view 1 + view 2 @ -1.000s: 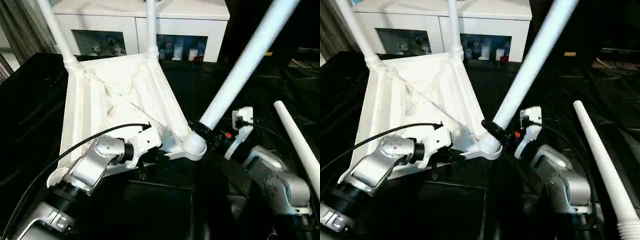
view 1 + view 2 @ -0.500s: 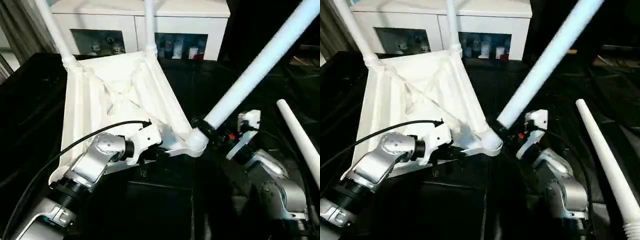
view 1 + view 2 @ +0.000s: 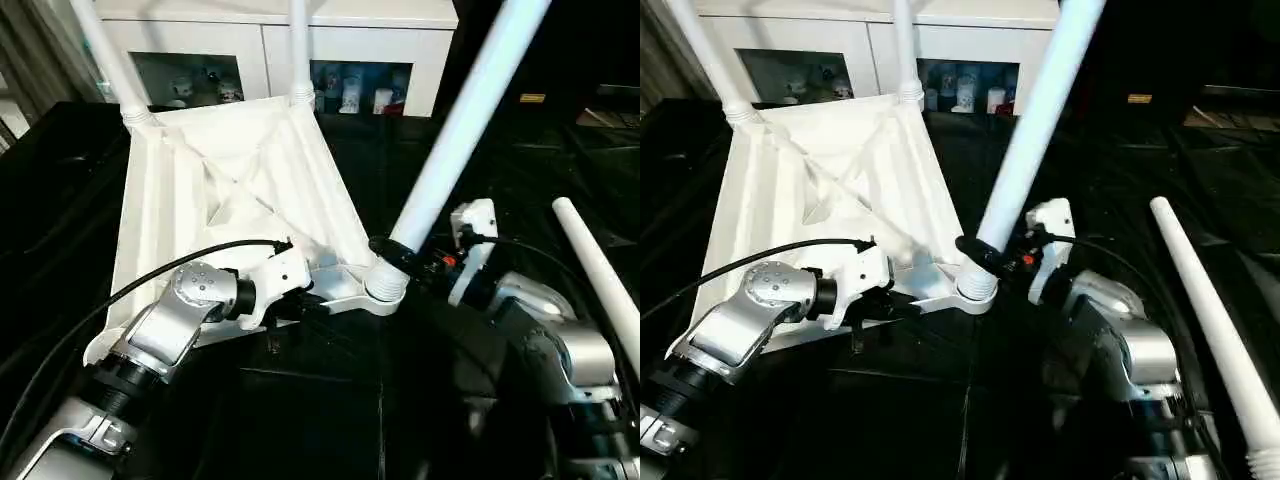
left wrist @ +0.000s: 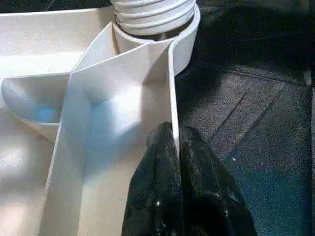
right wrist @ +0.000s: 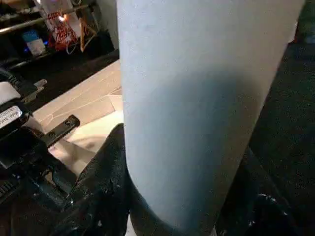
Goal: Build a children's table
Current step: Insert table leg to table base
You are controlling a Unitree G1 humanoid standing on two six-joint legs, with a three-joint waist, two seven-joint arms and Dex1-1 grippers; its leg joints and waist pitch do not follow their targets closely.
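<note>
The children's table top point(image 3: 200, 180) lies upside down on a black surface, ribbed underside up. Two white legs point(image 3: 105, 55) point(image 3: 297, 40) stand in its far corner sockets. A third leg point(image 3: 455, 120) rises tilted from the near right corner socket point(image 3: 385, 285). My right gripper point(image 3: 392, 255) is shut on this leg just above the socket, its black fingers point(image 5: 106, 172) hugging the tube. My left gripper point(image 4: 177, 147) is shut on the thin near rim of the top, close to the same socket. A fourth leg point(image 3: 600, 270) lies loose at the right.
A white cabinet point(image 3: 280, 20) with glass-fronted shelves stands behind the table top. A black cable point(image 3: 170, 270) loops over my left forearm. A dark square panel point(image 3: 310, 420) sits close in front of me.
The leg in my right gripper first leaned further right, then swung back to stand more upright in the socket. My left gripper has kept its pinch on the rim.
</note>
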